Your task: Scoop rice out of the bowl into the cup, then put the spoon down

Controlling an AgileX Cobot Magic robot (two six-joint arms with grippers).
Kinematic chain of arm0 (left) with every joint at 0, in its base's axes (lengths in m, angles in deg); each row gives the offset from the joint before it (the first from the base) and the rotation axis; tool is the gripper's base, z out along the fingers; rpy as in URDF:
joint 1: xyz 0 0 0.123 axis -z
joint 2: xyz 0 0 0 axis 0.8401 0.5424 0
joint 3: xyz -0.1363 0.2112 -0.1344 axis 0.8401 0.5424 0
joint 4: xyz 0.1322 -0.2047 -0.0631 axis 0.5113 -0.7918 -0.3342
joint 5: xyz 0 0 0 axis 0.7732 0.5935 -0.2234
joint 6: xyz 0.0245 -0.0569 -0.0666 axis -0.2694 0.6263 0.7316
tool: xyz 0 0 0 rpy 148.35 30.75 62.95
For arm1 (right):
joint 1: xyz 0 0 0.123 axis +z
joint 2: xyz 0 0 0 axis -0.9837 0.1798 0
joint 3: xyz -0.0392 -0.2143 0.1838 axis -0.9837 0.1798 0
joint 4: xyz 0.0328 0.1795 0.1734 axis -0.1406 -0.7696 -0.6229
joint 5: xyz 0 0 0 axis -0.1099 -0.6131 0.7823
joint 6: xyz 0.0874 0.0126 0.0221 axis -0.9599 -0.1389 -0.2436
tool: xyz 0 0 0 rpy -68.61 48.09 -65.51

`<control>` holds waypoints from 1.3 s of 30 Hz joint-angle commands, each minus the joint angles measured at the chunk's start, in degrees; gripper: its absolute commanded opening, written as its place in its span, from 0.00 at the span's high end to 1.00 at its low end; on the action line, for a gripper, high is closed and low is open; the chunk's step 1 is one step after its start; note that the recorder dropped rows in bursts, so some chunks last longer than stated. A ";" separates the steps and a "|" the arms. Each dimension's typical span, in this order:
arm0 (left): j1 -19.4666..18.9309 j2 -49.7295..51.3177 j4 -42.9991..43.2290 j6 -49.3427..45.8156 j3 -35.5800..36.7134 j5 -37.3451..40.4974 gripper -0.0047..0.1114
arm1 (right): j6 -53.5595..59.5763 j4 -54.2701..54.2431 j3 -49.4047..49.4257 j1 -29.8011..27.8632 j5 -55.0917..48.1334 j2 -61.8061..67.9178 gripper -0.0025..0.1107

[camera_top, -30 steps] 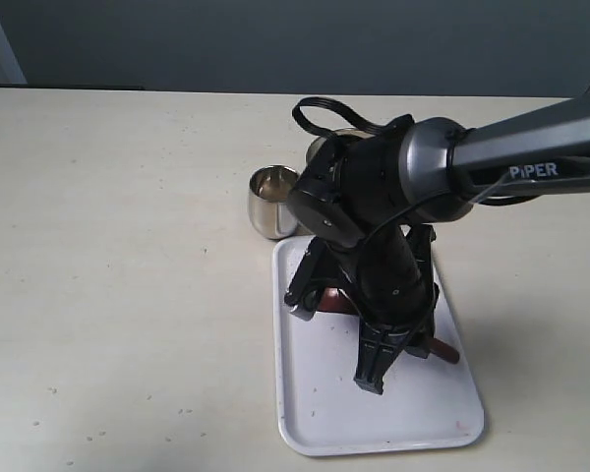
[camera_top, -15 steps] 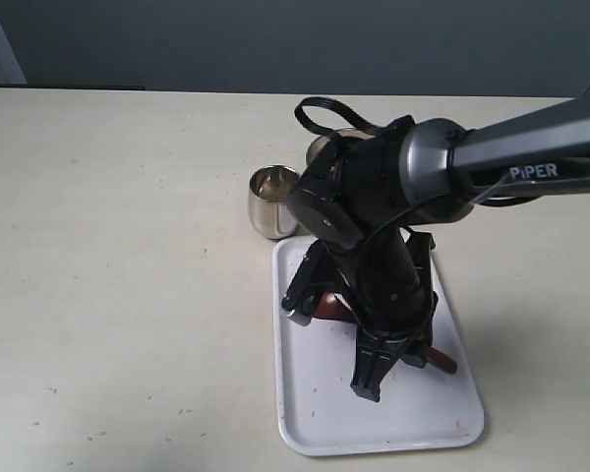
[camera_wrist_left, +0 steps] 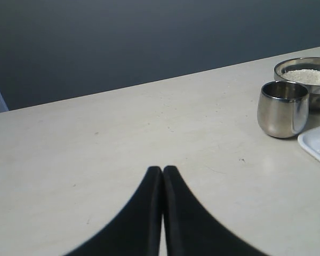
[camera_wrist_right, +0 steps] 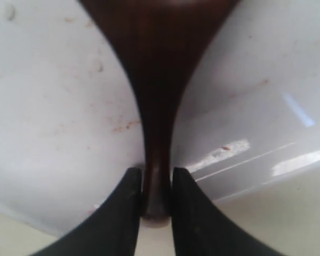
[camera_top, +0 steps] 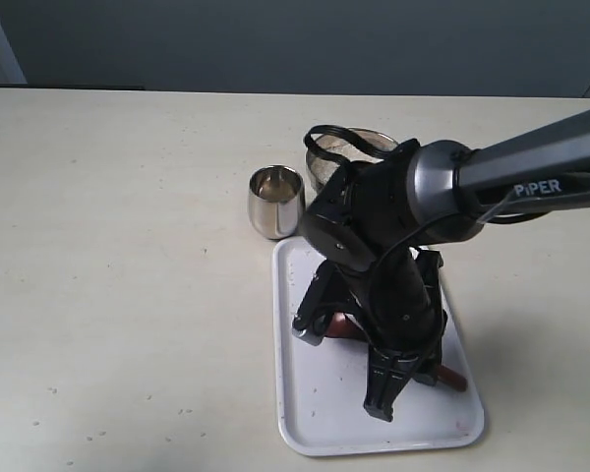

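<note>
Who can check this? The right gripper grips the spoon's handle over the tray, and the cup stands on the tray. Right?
No: the cup stands on the table, just off the tray, as the exterior view shows. The right gripper does grip the spoon by its handle over the tray.

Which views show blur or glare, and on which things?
Right wrist view: the spoon is very close and soft-edged, and bright glare streaks lie on the white tray. Left wrist view: the steel cup is sharp and shows mirror reflections. Exterior view: even, soft light, no hard shadows.
</note>
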 commanded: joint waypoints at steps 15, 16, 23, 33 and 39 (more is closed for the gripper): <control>0.28 -0.25 -0.08 0.32 -0.14 -0.70 0.96 | -2.86 3.20 0.30 -0.28 -4.71 -7.79 0.58; 0.28 -0.25 -0.08 0.32 -0.14 -0.70 0.96 | -2.86 3.90 0.30 -0.56 -4.71 -9.39 0.58; 0.28 -0.25 -0.08 0.32 -0.14 -0.70 0.96 | -9.39 8.91 0.30 -8.07 -4.71 -20.20 0.93; 0.28 -0.25 -0.08 0.32 -0.14 -0.70 0.96 | -15.03 12.26 0.30 -28.88 -0.18 -34.54 0.98; 0.28 -0.25 -0.08 0.32 -0.14 -0.70 0.96 | -15.55 9.55 0.30 -35.07 6.71 -46.17 0.98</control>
